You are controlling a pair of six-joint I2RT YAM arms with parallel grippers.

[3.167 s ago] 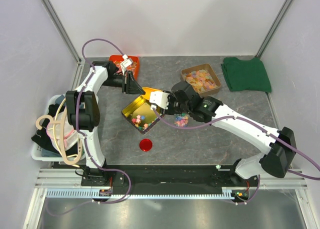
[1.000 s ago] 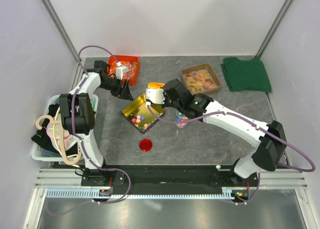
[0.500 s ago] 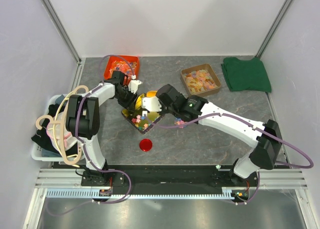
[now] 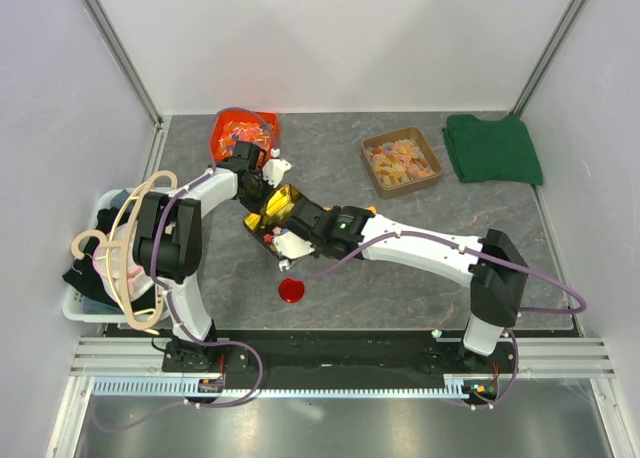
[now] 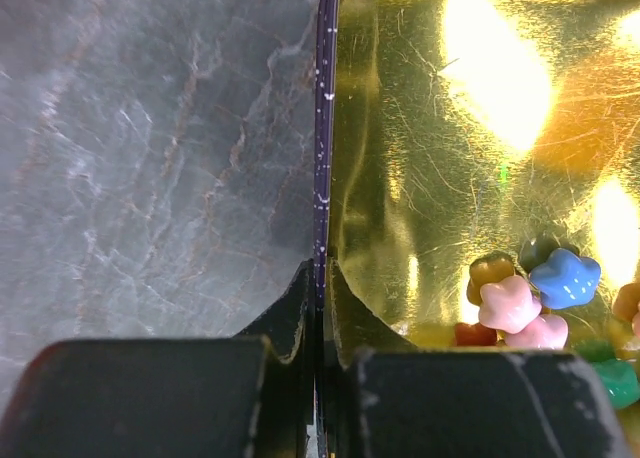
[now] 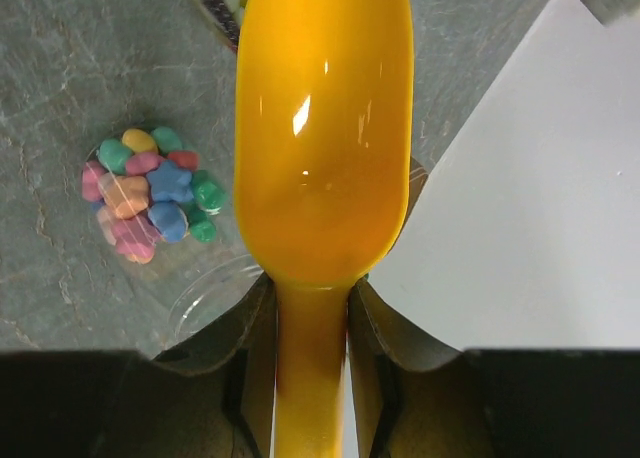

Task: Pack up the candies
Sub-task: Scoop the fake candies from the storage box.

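The candies, small chunky sweets in mixed colours, lie in a gold tin at the table's middle left. In the left wrist view my left gripper is shut on the thin dark rim of the tin, one finger inside and one outside. From above, the left gripper sits at the tin's far edge. More candies fill a small clear cup on the table. My right gripper is shut on the handle of an orange scoop, whose bowl holds nothing. The right gripper hangs over the tin's near side.
A red round lid lies near the front. An orange-red tray stands at the back left and a brown tray of gummies at the back right. A green cloth lies far right. A basket with hangers stands left.
My left gripper came down from beside the orange-red tray and closed on the tin's rim. The right arm lowered the scoop a little.
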